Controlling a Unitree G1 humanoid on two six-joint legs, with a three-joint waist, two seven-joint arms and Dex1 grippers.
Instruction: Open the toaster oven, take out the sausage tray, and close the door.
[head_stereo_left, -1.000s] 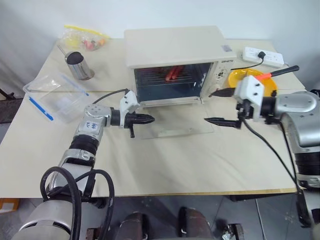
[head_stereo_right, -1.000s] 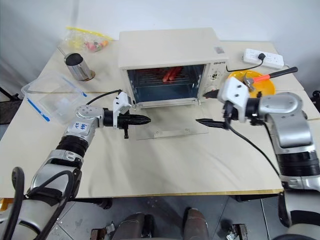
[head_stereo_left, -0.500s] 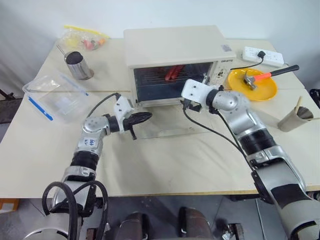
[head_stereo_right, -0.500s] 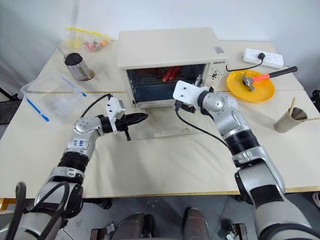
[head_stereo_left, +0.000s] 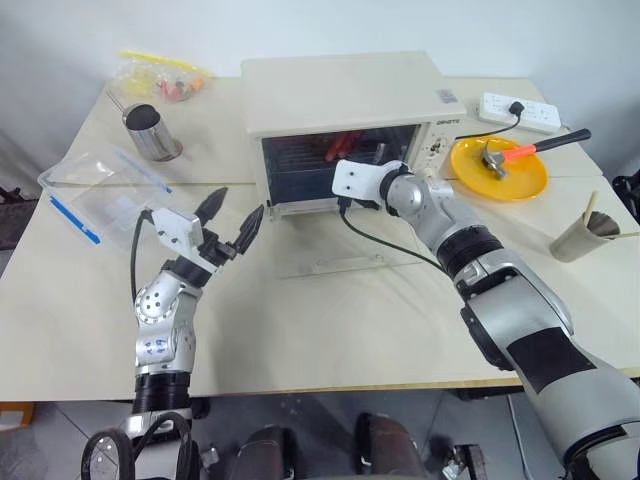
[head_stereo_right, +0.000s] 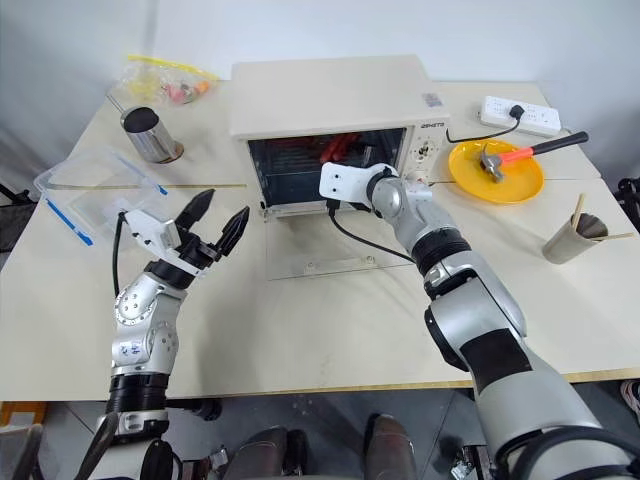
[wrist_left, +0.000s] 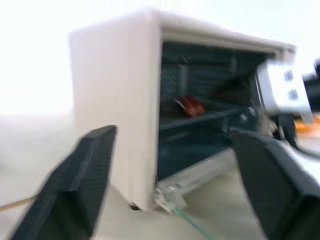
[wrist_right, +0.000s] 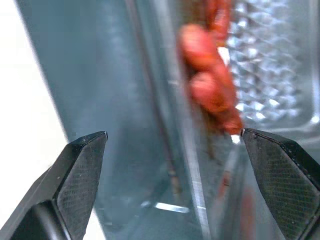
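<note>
Sausage tray (wrist_right: 280, 65), shallow silver ridged metal with reddish-brown sausages (wrist_right: 210, 75), sits on rack inside cream-white boxy toaster oven (head_stereo_left: 345, 95), directly ahead of right end effector (wrist_right: 170, 150), whose fingers gape wide at oven mouth, nothing held. Glass door (head_stereo_left: 335, 255) lies flat on tabletop below it. Left end effector (head_stereo_left: 232, 220) spread wide, empty, raised well off to oven's side. Tray likely light, stiff, slick, maybe hot; sausages may roll. Best hold: front rim, kept level.
</note>
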